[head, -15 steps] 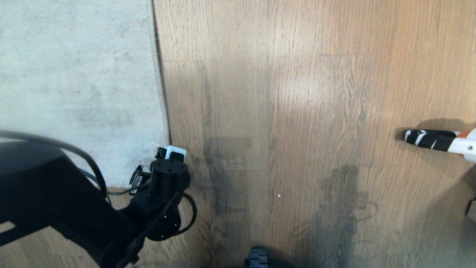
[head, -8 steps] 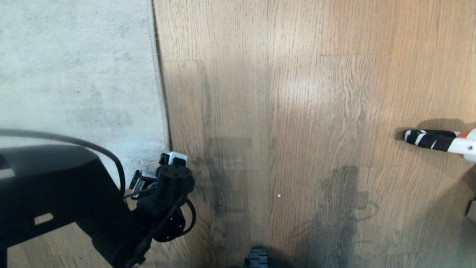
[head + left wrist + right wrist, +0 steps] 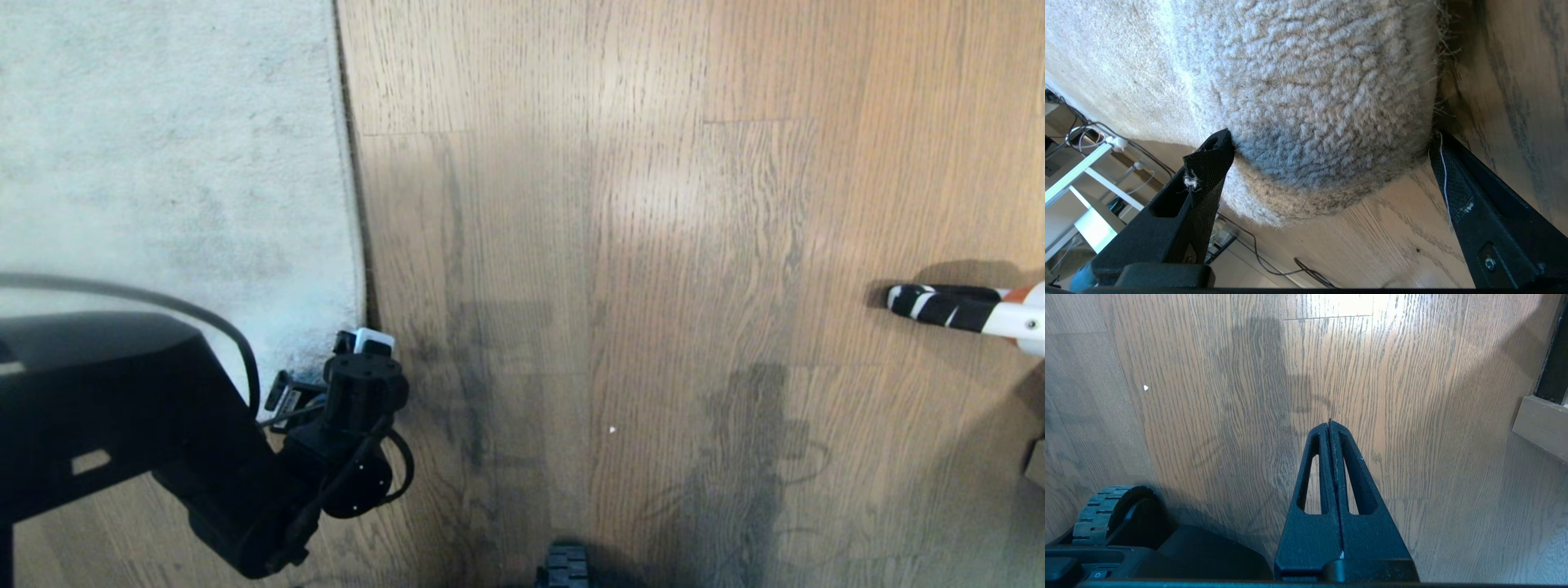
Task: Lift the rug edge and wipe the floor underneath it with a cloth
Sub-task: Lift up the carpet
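Rug corner (image 3: 1327,122) sits between wide-spread jaws of left gripper (image 3: 1331,147); slip one finger under beside floor (image 3: 653,245), then pinch. Right gripper (image 3: 1329,424) closed, idle.

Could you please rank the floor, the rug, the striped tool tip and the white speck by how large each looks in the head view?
1. the floor
2. the rug
3. the striped tool tip
4. the white speck

The rug and floor run beyond the frame, so this ranks only their visible parts.
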